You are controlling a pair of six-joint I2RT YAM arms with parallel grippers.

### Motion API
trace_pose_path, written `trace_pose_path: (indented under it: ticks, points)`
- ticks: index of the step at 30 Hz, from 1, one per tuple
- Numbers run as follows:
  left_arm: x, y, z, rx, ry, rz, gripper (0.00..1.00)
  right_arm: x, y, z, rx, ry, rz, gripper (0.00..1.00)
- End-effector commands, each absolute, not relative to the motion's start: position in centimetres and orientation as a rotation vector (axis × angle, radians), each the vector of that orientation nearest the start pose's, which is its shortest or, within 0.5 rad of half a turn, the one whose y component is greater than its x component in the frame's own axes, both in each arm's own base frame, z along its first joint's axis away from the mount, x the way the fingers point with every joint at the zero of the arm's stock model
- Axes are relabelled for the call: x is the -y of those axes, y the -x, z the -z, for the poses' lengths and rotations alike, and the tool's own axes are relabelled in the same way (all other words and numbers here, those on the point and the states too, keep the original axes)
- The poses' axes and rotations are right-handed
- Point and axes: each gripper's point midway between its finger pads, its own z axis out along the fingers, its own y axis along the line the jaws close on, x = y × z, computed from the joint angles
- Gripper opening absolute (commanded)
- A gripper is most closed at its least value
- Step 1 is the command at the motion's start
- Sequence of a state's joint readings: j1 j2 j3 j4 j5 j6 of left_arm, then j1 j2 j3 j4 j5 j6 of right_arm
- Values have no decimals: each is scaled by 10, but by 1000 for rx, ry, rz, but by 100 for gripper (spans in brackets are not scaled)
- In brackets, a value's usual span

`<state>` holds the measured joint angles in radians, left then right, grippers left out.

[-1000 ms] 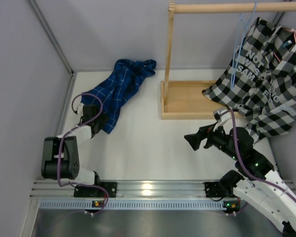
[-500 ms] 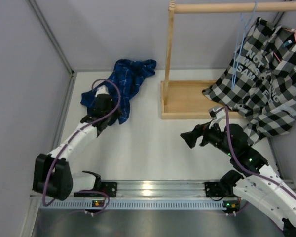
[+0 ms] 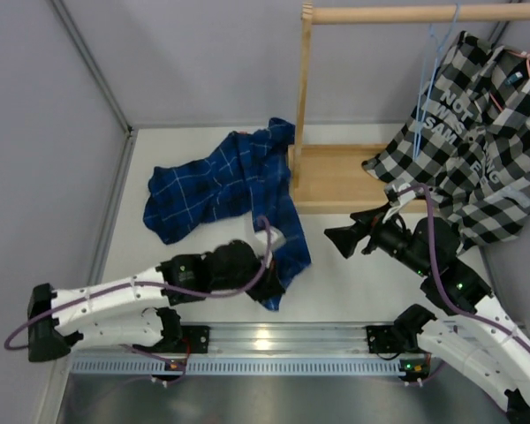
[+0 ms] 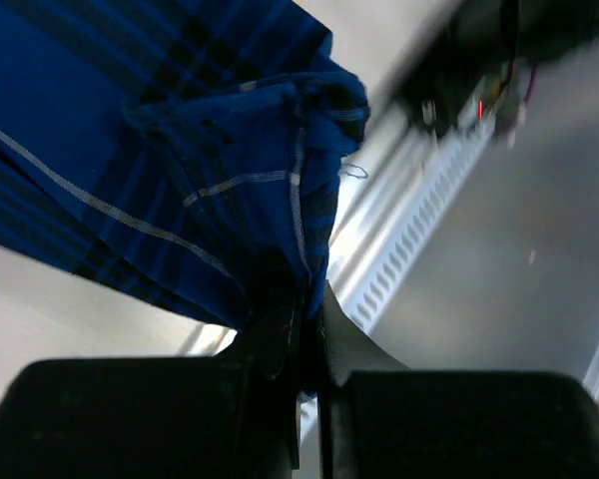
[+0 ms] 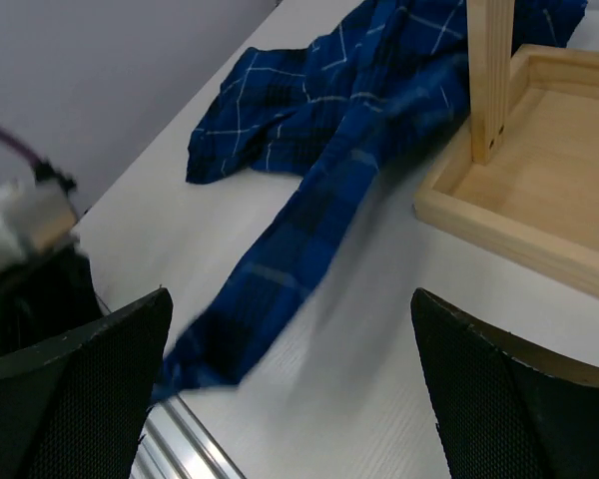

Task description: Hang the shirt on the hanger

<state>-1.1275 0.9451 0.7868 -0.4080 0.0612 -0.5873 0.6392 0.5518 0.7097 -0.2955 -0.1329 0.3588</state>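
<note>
The dark blue shirt [image 3: 221,190] lies stretched across the table from the back left to the front middle. My left gripper [image 3: 269,276] is shut on its near corner, close to the front rail; in the left wrist view the cloth [image 4: 210,150] hangs pinched between the closed fingers [image 4: 280,339]. My right gripper [image 3: 339,240] is open and empty, right of the shirt's near end; its view shows the shirt [image 5: 329,140] ahead between wide fingers [image 5: 80,389]. The pale-blue hanger [image 3: 427,79] hangs from the rack's rod at the back right.
A wooden rack with a tray base [image 3: 336,181] and a top rod [image 3: 397,13] stands at the back right; its post [image 5: 489,70] touches the shirt's edge. A black-and-white checked shirt [image 3: 477,150] hangs on the rod. An aluminium rail [image 3: 265,340] runs along the front.
My left arm swung from the back left to the front middle, dragging the shirt's corner with it. The shirt unfolded and stretched out. The right gripper shifted slightly back.
</note>
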Motion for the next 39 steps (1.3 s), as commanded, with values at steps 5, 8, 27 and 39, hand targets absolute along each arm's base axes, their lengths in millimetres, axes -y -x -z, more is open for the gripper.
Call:
trace_pose_path:
  ticks: [5, 8, 27, 39]
  points:
    - [325, -35, -145, -2259, -849, 898, 0, -182, -198, -298, -1701, 317, -803, 100]
    - [307, -73, -153, -2216, -652, 716, 10, -179, -198, -294, -1711, 314, -783, 99]
    - [189, -330, -192, -2183, 37, 385, 98, -176, -213, -273, -1756, 283, -709, 99]
    - [223, -478, -169, -2225, -107, 440, 98, -176, -204, -262, -1752, 341, -714, 99]
